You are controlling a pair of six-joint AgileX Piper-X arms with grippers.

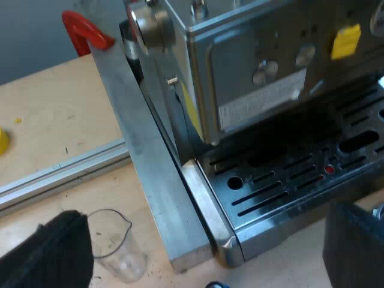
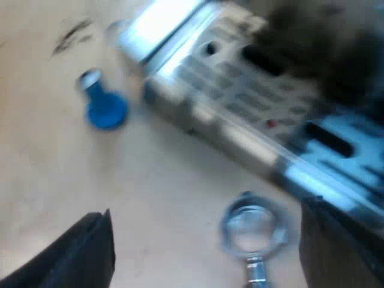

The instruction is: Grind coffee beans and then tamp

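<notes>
The espresso machine [image 1: 258, 78] stands on a wooden table with its slotted drip tray [image 1: 288, 180] in front. My left gripper [image 1: 204, 264] is open and low over the table at the tray's corner, holding nothing. A clear measuring glass [image 1: 117, 243] stands upright beside one of its fingers [image 1: 57, 255]. In the right wrist view the metal holder [image 2: 252, 231] lies loose on the table near the drip tray [image 2: 264, 102], its round basket facing up. My right gripper [image 2: 204, 255] hangs open above it, fingers apart on either side. A blue tamper [image 2: 105, 108] stands on the table farther off.
A long metal bar lies along the machine's side, with a red curved part [image 1: 87, 30] at its far end. A metal rail [image 1: 60, 174] runs across the wooden table. A yellow object [image 1: 3, 141] lies on the table.
</notes>
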